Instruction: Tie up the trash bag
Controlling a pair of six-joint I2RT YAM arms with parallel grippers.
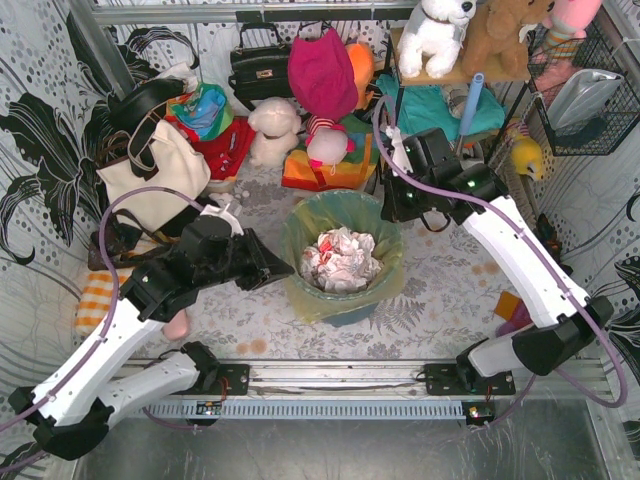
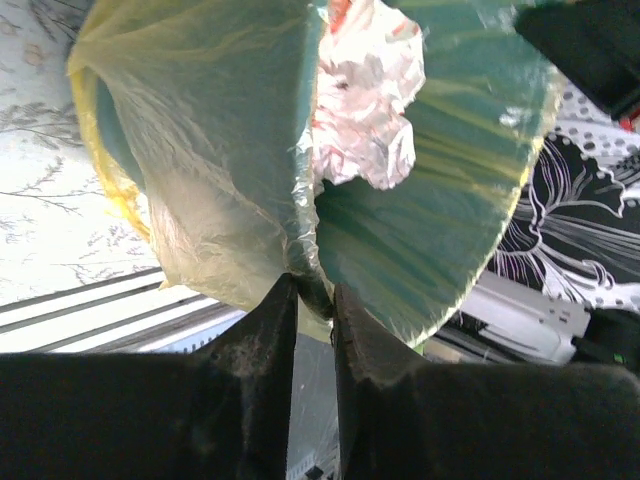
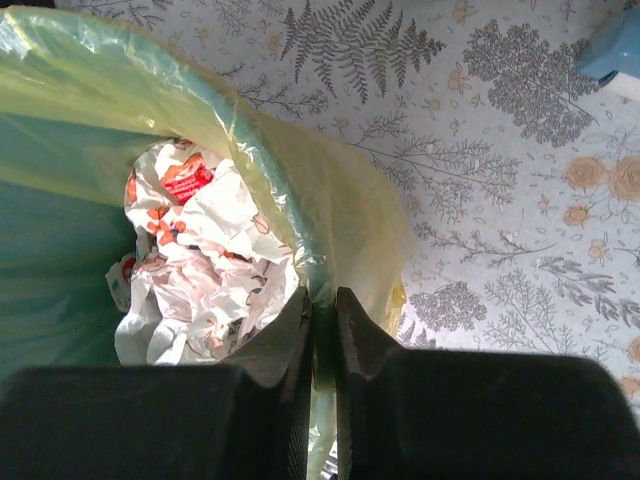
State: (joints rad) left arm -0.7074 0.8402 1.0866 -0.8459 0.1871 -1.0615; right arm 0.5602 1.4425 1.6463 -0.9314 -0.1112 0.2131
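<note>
Your left gripper (image 2: pixel 315 292): jaws narrow, pinched on the rim of the trash bag (image 1: pixel 298 262), centre frame in the top view. Your right gripper (image 3: pixel 322 300): jaws nearly closed, nipped the opposite rim. Bag was thin, crinkly, translucent yellow-green film; mouth faced up, long axis upright; crumpled white paper (image 1: pixel 340 258) lay inside.

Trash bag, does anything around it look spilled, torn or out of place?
Nothing stands out. The trash bag sits upright in the bin, its rim folded over the edge, with the crumpled paper inside and no tear visible. The left gripper and right gripper each pinch the rim on opposite sides.
</note>
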